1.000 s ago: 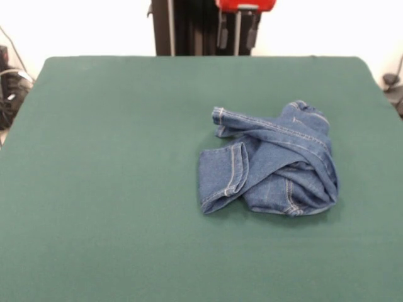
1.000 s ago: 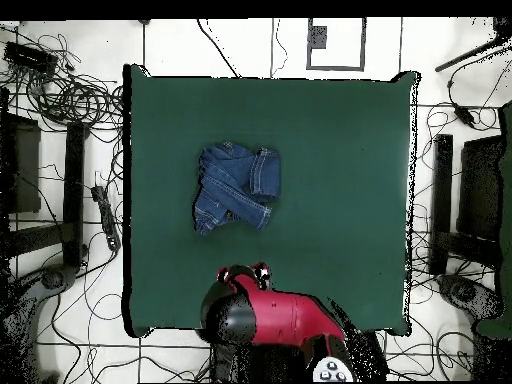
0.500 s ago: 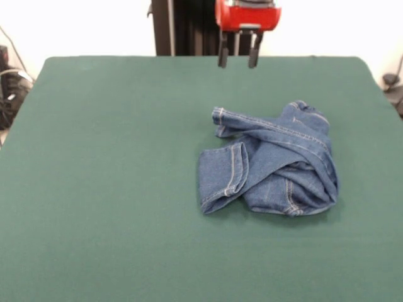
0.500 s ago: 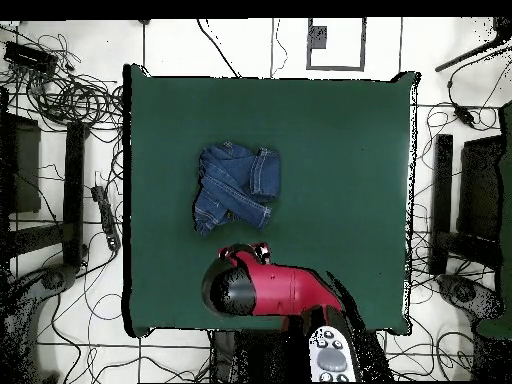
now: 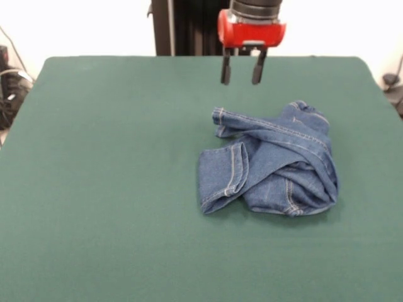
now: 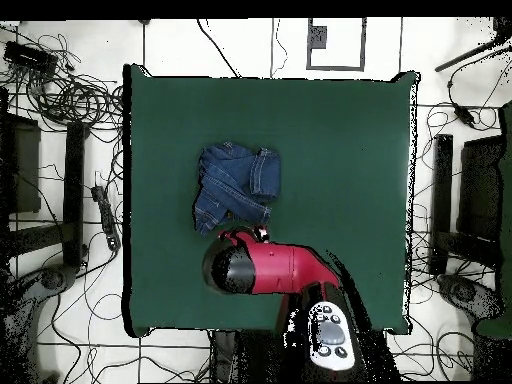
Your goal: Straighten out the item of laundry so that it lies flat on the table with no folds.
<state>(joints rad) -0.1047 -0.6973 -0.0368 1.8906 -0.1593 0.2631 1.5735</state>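
Note:
The item of laundry (image 5: 271,165), a small pair of blue denim jeans, lies crumpled in a heap right of the middle of the dark green table (image 5: 113,157). One hemmed leg folds over at the heap's left; another leg crosses it diagonally. In the overhead view the jeans (image 6: 235,185) sit in the table's left half. My gripper (image 5: 242,72) hangs open above the table, behind the heap, with nothing between its two dark fingers. From overhead the red arm (image 6: 265,268) covers the gripper, just below the jeans.
Cables and stands (image 6: 60,150) crowd the floor left of the table (image 6: 340,160). More equipment (image 6: 470,200) stands on its right. The robot's black pedestal (image 5: 189,28) rises behind the far edge.
The gripper has come down and forward from the far edge toward the jeans, with its fingers open throughout. The jeans have not moved.

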